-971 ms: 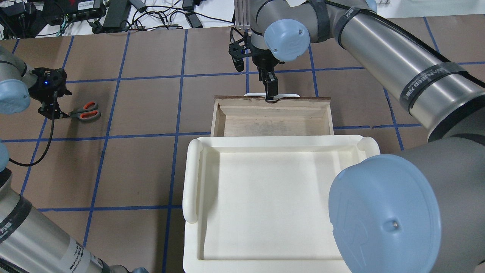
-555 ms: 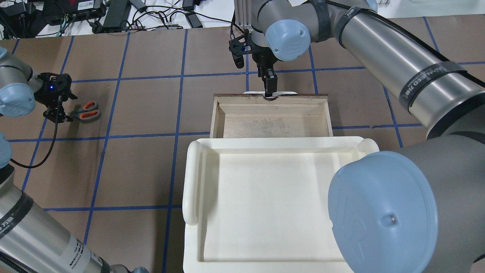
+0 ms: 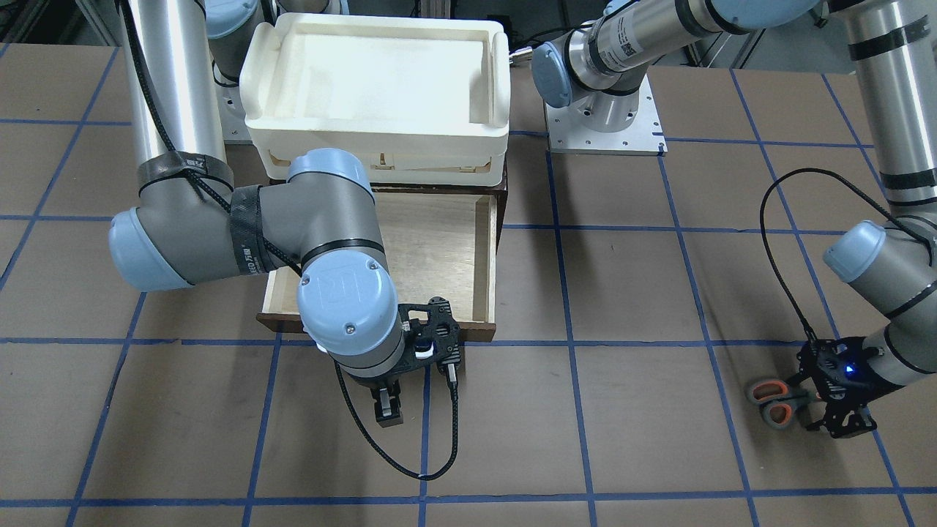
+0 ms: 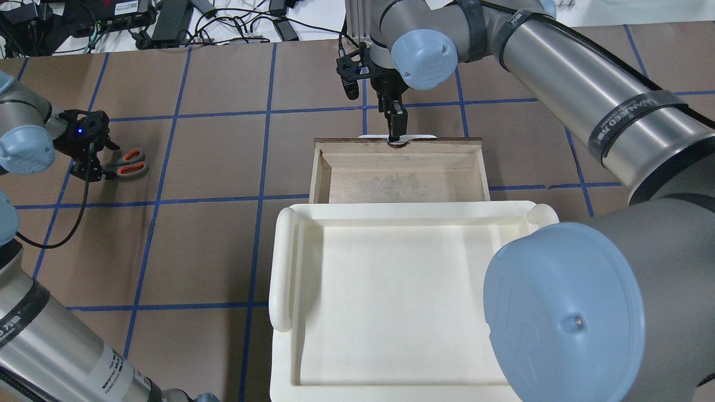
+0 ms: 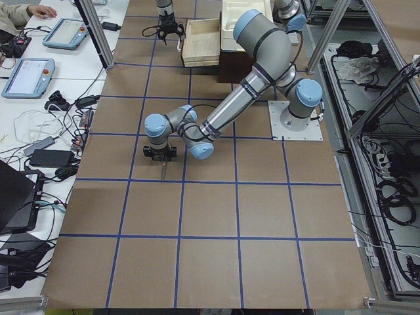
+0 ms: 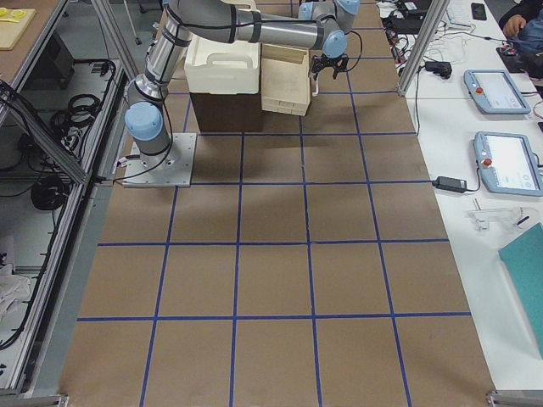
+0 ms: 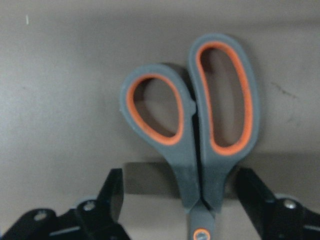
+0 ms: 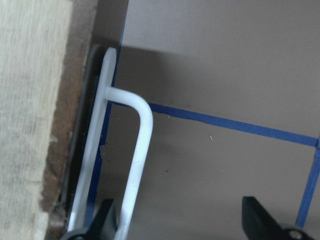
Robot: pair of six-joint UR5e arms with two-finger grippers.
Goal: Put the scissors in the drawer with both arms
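The scissors (image 4: pixel 127 163) lie flat on the brown table at the far left, orange-lined loops pointing away from my left gripper (image 4: pixel 95 172). In the left wrist view the scissors (image 7: pixel 200 135) sit between that gripper's (image 7: pixel 180 181) open fingers, which straddle the neck with gaps on both sides. The drawer (image 4: pixel 399 178) is pulled out, its pale interior empty. My right gripper (image 4: pixel 395 137) is at the drawer's white handle (image 8: pixel 140 130). In the right wrist view it (image 8: pixel 182 215) is open, with the bar beside one finger.
A large white plastic bin (image 4: pixel 391 290) sits on top of the cabinet, just next to the open drawer. Cables and electronics (image 4: pixel 139 22) lie past the table's far edge. Blue tape lines grid the brown table.
My left gripper has moved down, closer over the scissors' neck. The drawer has slid slightly further out with my right gripper at its handle.
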